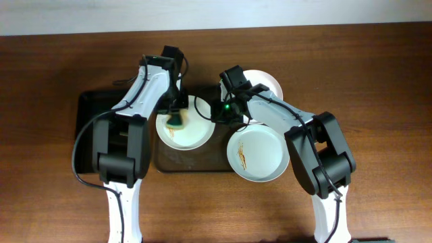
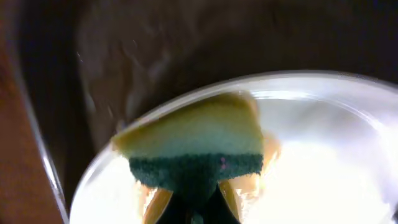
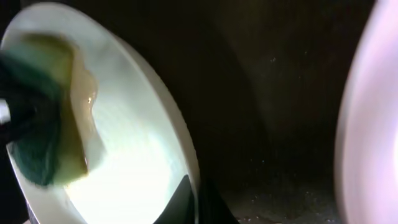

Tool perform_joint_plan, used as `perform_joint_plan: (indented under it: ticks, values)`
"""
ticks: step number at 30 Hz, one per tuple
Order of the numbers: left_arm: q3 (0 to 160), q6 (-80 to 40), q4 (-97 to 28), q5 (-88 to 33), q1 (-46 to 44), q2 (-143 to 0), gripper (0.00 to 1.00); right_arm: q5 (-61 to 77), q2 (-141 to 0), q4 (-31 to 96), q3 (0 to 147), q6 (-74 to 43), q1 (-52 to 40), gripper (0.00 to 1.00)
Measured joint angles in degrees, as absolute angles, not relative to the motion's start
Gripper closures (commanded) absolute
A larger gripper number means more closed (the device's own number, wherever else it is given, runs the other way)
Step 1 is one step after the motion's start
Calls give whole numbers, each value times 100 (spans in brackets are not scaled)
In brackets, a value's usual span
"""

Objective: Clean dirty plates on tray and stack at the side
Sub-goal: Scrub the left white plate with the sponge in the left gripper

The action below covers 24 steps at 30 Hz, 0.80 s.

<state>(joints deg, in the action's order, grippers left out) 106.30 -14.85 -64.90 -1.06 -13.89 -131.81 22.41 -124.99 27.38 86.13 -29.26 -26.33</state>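
Note:
A white plate (image 1: 192, 135) lies on the brown tray (image 1: 182, 162). My left gripper (image 1: 177, 113) is shut on a yellow-and-green sponge (image 1: 177, 122) and presses it on the plate's left part. In the left wrist view the sponge (image 2: 199, 143) sits on the plate (image 2: 323, 168) in front of the fingers (image 2: 193, 202). My right gripper (image 1: 217, 113) is shut on this plate's right rim; the right wrist view shows the fingers (image 3: 196, 199) pinching the rim (image 3: 180, 143). A second plate (image 1: 260, 155) with brown streaks overlaps the tray's right edge. A third plate (image 1: 268, 82) lies behind the right arm.
A smaller black tray (image 1: 91, 121) lies at the left, under the left arm. The wooden table (image 1: 378, 81) spreads all round. The table's far edge runs along the top of the overhead view.

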Motion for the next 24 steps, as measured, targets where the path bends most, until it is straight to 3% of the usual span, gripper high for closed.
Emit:
perform_joint_plan:
  ticks: [9, 17, 24]
  values:
    - [10639, -1476, -7693, 71, -1490, -13270, 99, 2261, -12499, 2738, 8608, -2842, -2633, 96]
    - [10652, -1614, -5808, 716, -1516, -13260, 99, 2132, -12499, 2661, 8608, -3079, -2591, 96]
    - [10650, -1678, -5153, 799, -1516, -13266, 99, 2130, -12499, 2661, 8608, -3114, -2591, 96]
